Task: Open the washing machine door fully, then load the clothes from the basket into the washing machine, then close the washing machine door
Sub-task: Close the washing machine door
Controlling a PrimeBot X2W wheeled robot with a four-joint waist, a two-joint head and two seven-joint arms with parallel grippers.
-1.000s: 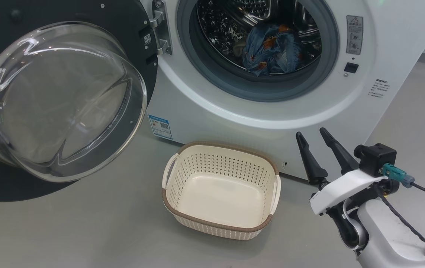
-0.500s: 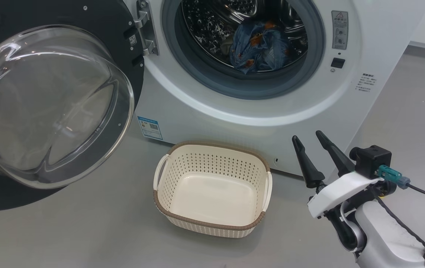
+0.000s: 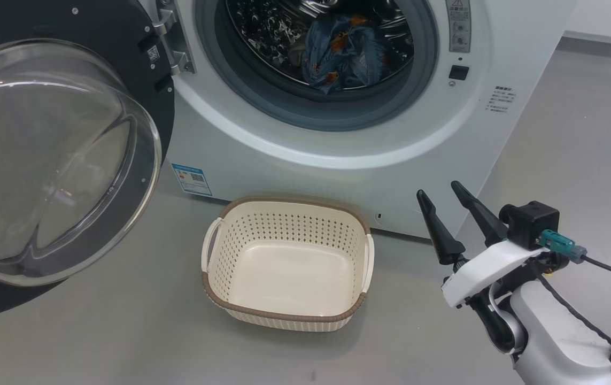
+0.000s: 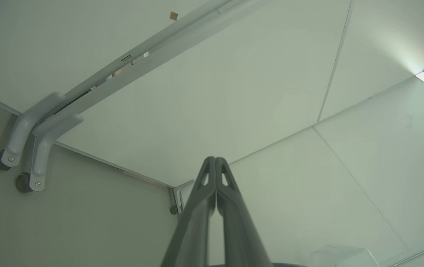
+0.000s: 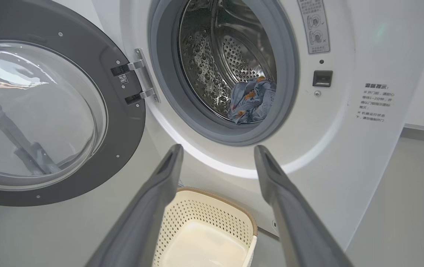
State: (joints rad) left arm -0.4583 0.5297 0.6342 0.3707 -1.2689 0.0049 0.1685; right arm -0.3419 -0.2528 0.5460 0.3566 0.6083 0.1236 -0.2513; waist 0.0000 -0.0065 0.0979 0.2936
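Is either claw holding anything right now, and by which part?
Nothing is held. The right claw is open and empty; the left claw is shut on nothing.

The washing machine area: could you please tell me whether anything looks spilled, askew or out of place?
Nothing stands out. The light blue printed clothes lie inside the large white washing machine, the cream perforated plastic basket sits upright and empty on the grey floor, and the round black-rimmed glass door hangs open.
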